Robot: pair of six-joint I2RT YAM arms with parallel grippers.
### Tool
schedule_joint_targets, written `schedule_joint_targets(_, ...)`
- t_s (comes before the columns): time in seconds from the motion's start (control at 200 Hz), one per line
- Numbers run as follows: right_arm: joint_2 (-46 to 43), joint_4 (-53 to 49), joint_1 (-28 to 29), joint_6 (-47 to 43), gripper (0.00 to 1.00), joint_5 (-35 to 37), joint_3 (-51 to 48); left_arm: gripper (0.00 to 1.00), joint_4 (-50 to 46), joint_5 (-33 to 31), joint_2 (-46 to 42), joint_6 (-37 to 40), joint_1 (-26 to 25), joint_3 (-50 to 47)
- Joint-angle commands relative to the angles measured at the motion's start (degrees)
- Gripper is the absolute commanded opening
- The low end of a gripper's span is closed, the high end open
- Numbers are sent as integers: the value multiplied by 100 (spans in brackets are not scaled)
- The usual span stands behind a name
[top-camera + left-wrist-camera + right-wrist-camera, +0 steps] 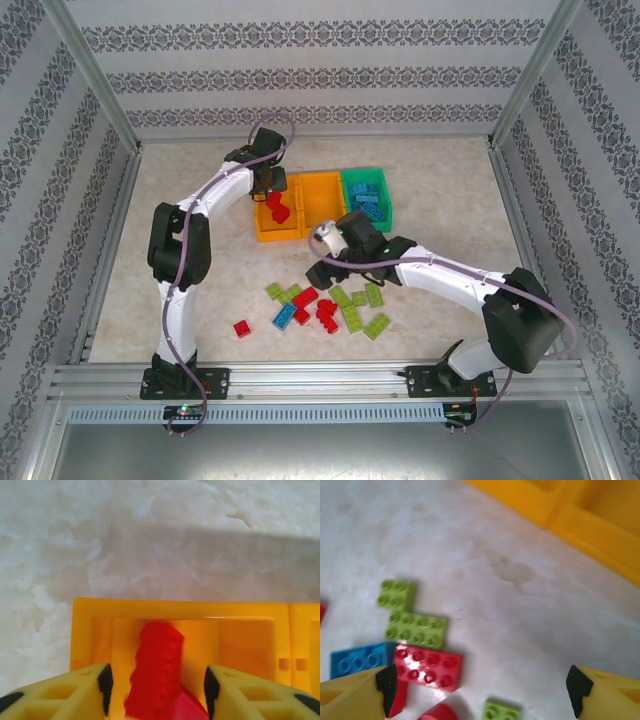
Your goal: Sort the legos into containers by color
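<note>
My left gripper (270,188) hangs open over the left orange bin (262,232). In the left wrist view a blurred red brick (157,670) lies between and below the spread fingers (105,682), touching neither, inside that bin (175,609). Red bricks (277,208) lie in it. The middle orange bin (320,195) and the green bin (358,176), which holds blue bricks (368,205), stand to its right. My right gripper (325,243) is open wide (482,690) above the table, at the edge of the loose pile (320,305). Close ahead are a red brick (427,665), lime green bricks (417,629) and a blue brick (360,660).
A lone red brick (242,328) lies left of the pile. The orange bins' walls (570,510) run across the right wrist view's upper right. Metal frame rails (100,250) border the table, and patterned walls close it in.
</note>
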Motion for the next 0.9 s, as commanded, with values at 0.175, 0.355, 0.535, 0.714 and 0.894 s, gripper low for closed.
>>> schedule_joint_targets(0.175,495,-313,1097,-757,93,336,493,74,475,372,-573,-169,57,-561)
schedule_joint_targets(0.355,956,-397,1720,-578,95,494,753,91,551,165,-1276,-182,65,-1228)
schedule_joint_targets(0.535,1540,-653,2074,-444,93,798,1183,97,595,-29,-1944,-319,122,-2012)
schedule_joint_targets(0.714,1944,-888,2273,-348,91,1005,1544,100,741,-110,-2496,-436,250,-2683)
schedule_joint_targets(0.894,2146,-1078,2353,-254,90,1167,1672,100,867,-114,-2816,-515,354,-3088)
